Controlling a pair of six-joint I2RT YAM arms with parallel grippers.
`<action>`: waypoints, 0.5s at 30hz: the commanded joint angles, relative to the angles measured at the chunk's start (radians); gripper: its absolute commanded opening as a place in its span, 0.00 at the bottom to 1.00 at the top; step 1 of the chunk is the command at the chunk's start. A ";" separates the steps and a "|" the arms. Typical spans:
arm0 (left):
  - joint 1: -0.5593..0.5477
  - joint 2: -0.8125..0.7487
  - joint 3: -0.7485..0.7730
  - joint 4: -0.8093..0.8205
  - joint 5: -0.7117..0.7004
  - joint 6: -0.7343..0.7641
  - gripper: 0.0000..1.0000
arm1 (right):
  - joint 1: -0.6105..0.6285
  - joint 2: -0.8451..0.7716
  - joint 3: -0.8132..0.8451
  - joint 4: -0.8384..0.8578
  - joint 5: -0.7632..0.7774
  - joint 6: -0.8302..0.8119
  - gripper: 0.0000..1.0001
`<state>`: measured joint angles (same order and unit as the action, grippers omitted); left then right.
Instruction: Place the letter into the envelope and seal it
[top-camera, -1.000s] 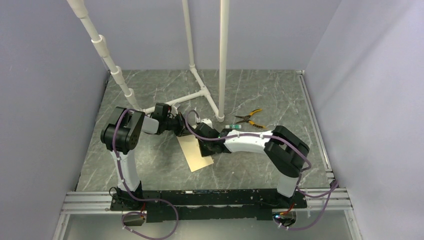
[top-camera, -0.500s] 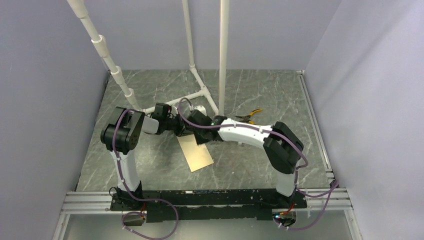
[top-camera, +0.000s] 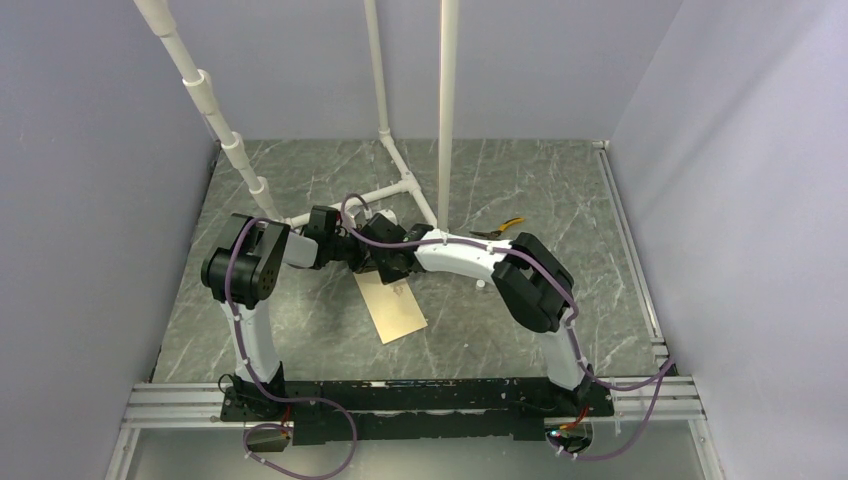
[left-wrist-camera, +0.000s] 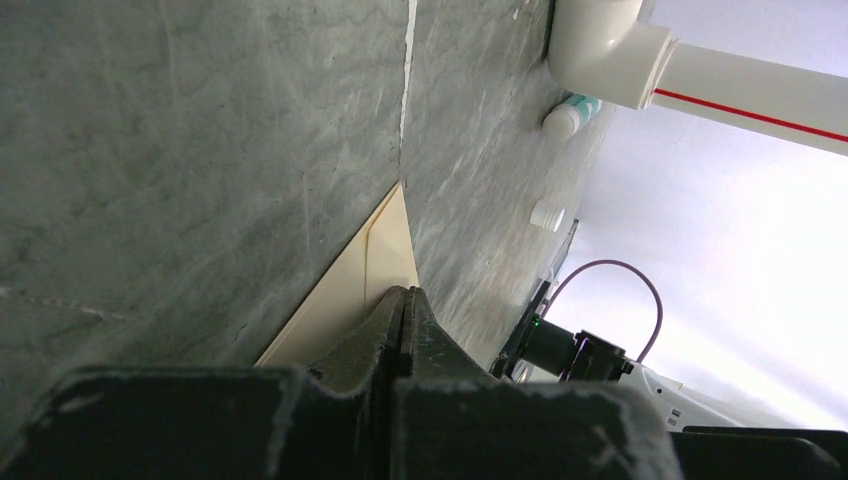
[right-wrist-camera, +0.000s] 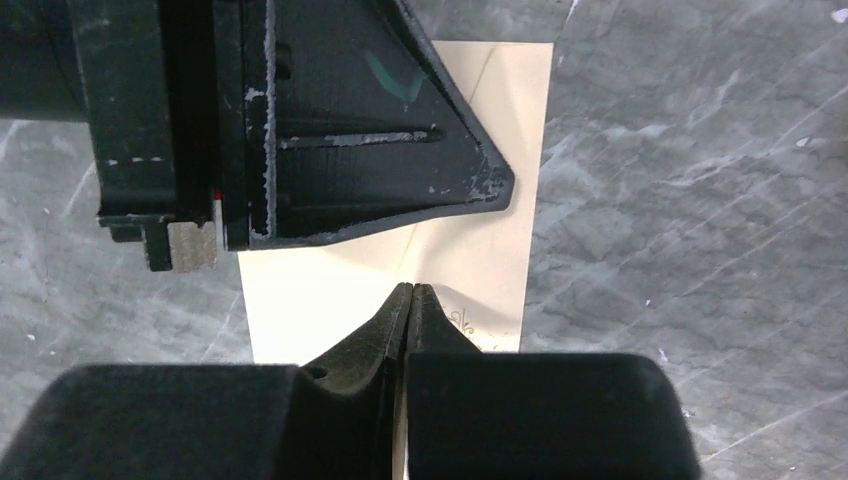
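Observation:
The tan envelope (top-camera: 396, 310) lies flat on the grey table in front of both arms. Fold lines cross its top face in the right wrist view (right-wrist-camera: 490, 250). My left gripper (top-camera: 372, 265) is shut, with its tip (left-wrist-camera: 405, 292) resting on the envelope's far end (left-wrist-camera: 372, 262). My right gripper (top-camera: 397, 278) is shut too, with its tip (right-wrist-camera: 411, 288) down on the envelope just beside the left gripper's black fingers (right-wrist-camera: 400, 140). Neither holds anything between its fingers. The grid-lined letter is not in view.
A white pipe frame (top-camera: 400, 185) stands behind the envelope, and its foot shows in the left wrist view (left-wrist-camera: 620, 60). Yellow-handled pliers (top-camera: 500, 229) lie at the back right. A small white bottle with a teal label (left-wrist-camera: 572, 108) and a white cap (left-wrist-camera: 547, 213) lie near the pipe.
My right arm has moved back, from over the envelope's middle to over its far end beside the left gripper. The left arm and the envelope have not moved.

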<state>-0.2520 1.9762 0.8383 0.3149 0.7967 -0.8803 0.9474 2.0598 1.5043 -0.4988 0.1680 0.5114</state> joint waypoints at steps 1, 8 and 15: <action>0.003 0.064 -0.041 -0.167 -0.196 0.090 0.02 | 0.004 0.016 0.007 -0.021 -0.041 -0.024 0.03; 0.003 0.069 -0.030 -0.182 -0.206 0.099 0.02 | 0.019 0.048 -0.004 -0.138 -0.063 -0.025 0.04; 0.004 0.069 -0.019 -0.195 -0.213 0.104 0.02 | 0.022 0.010 -0.129 -0.147 -0.053 -0.040 0.09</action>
<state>-0.2520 1.9762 0.8516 0.2867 0.7956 -0.8730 0.9577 2.0647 1.4654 -0.5083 0.1215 0.4931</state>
